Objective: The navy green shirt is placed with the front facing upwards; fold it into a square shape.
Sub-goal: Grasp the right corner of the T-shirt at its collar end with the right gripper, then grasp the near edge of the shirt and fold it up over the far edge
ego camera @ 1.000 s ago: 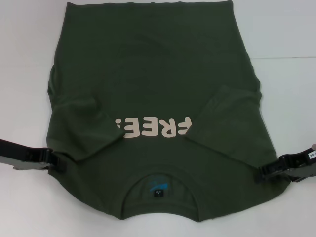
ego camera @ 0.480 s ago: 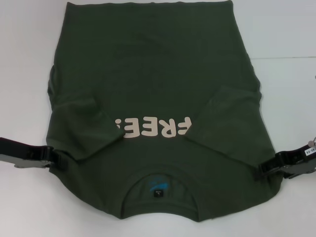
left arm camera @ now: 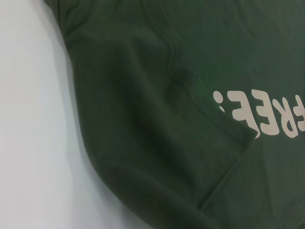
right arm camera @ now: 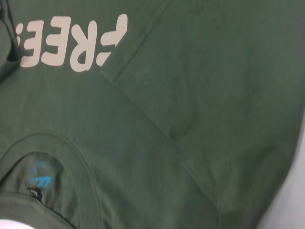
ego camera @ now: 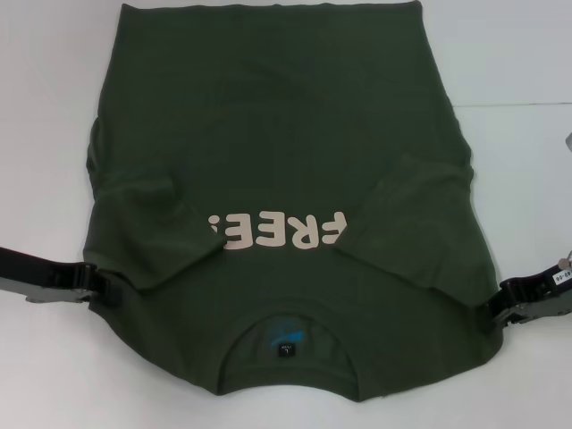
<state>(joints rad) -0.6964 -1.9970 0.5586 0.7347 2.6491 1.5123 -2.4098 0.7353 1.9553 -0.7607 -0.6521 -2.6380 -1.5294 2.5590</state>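
Olive shirt (ego camera: 277,152) flat, sleeves folded in, btwn both pincers.

The black, blocky left gripper (ego camera: 105,290) carries a grey metal band behind its fingers, while the matching black right gripper (ego camera: 500,313) shows a grey housing and a small white printed label.

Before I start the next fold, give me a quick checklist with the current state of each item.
1. Shirt front up, FREE! print showing: ok.
2. Both sleeves folded in over the body: ok.
3. Left gripper at the shirt's left shoulder edge: ok.
4. Right gripper at the right shoulder edge: ok.
5. Either gripper actually pinching cloth: cannot tell.
6. Collar nearest the robot, hem at the far side: ok.
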